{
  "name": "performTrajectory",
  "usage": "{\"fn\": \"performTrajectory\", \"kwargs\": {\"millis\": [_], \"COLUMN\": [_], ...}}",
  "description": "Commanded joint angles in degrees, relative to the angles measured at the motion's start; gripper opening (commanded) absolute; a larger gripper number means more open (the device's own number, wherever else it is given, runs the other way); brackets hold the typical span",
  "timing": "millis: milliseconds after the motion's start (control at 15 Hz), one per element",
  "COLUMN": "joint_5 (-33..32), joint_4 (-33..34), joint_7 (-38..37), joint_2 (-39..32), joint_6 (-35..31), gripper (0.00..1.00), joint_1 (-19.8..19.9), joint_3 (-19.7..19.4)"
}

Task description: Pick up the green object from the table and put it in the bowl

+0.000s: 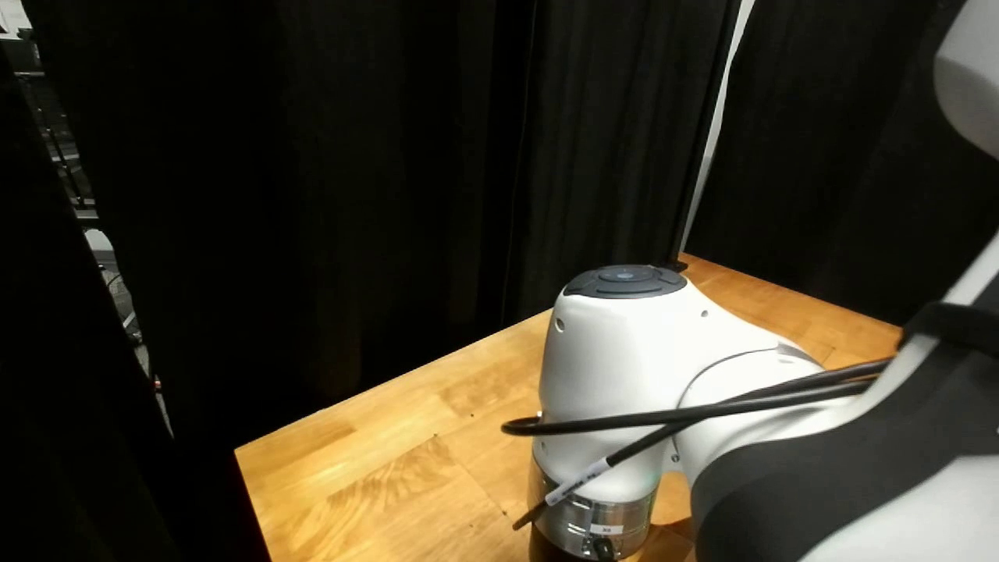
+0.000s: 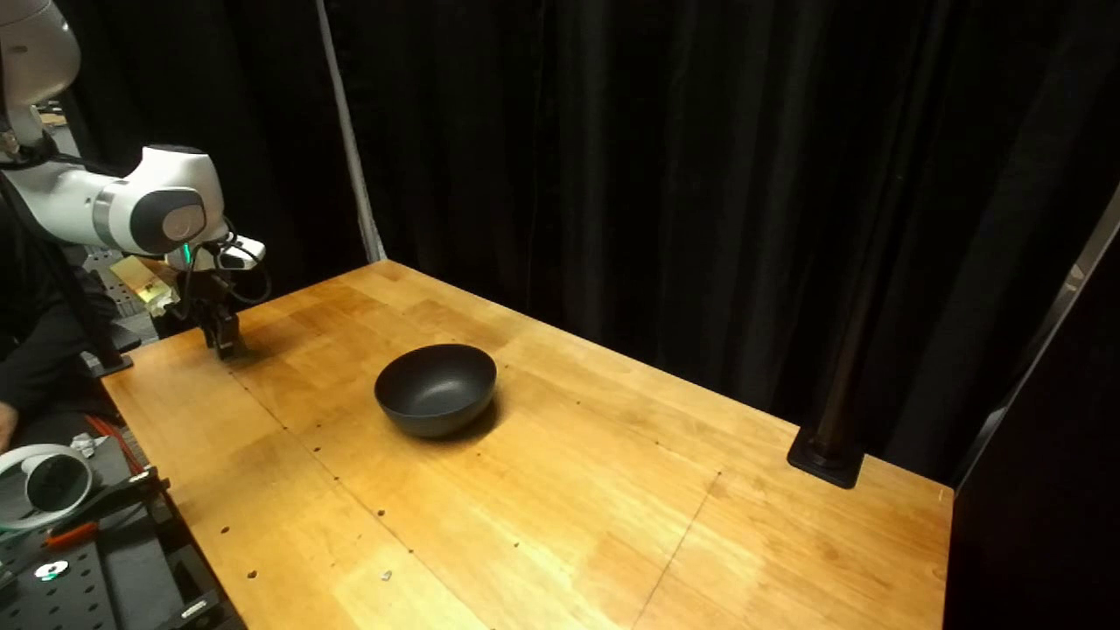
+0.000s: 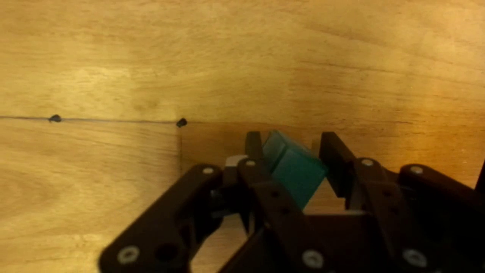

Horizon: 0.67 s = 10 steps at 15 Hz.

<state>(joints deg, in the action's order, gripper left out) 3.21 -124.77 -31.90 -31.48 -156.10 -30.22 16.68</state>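
The green object [image 3: 299,170] is a teal-green block, seen only in the wrist view. It sits at a slant between the two fingers of my gripper [image 3: 291,146]. Its right corner touches the right finger, and its left side meets the left finger, which partly hides it. In an exterior view my gripper [image 2: 224,346] is low over the far left end of the wooden table [image 2: 569,472], fingertips at or just above the surface; the block cannot be made out there. The black bowl [image 2: 435,394] stands upright on the table, some way right of the gripper.
Black curtains [image 2: 612,175] hang behind the table. A black post base [image 2: 827,459] is bolted near the far right edge. A dark cart [image 2: 114,560] with tools and a white ring-shaped device [image 2: 44,490] stands beside the near left edge. A person is partly visible there.
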Motion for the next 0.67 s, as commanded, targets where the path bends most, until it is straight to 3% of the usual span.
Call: {"fn": "performTrajectory", "kwargs": {"millis": [0, 333, 600], "joint_5": [0.95, -3.2, -15.04], "joint_4": [0.54, -0.37, -0.14], "joint_7": [0.49, -2.35, -9.38], "joint_2": [1.05, 5.75, 11.04], "joint_6": [-0.54, 2.66, 10.93], "gripper": [0.13, 0.16, 0.16], "joint_1": [-1.46, -3.79, -6.71], "joint_3": [-1.85, -8.02, -17.11]}}
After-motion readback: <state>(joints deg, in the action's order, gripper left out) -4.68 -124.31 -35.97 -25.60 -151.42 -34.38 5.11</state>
